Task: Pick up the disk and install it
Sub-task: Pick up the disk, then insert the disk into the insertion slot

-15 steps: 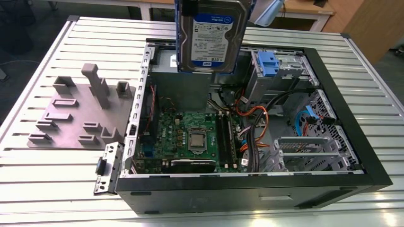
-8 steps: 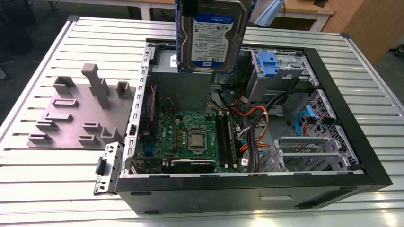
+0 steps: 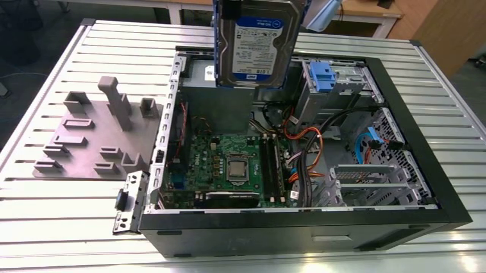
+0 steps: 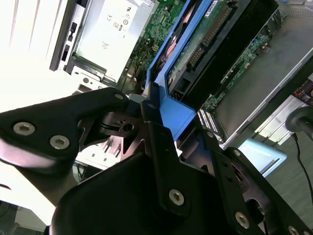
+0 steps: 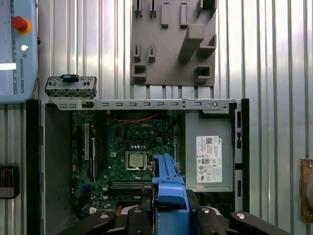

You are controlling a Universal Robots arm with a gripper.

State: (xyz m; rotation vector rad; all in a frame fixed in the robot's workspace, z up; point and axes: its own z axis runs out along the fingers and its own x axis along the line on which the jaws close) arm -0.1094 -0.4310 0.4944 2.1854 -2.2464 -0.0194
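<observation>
Hanging above the computer case (image 3: 304,227), the disk (image 3: 254,42) sits clamped between the jaws.

Ribbed aluminium table (image 3: 61,227) under an open computer case (image 3: 304,227) and a grey fixture plate (image 3: 91,142).

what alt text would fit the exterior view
A disk with a blue-and-white label hangs upright over an open computer case lying on a slatted metal table. The motherboard shows inside; a grey fixture plate lies at the exterior view's left.
</observation>
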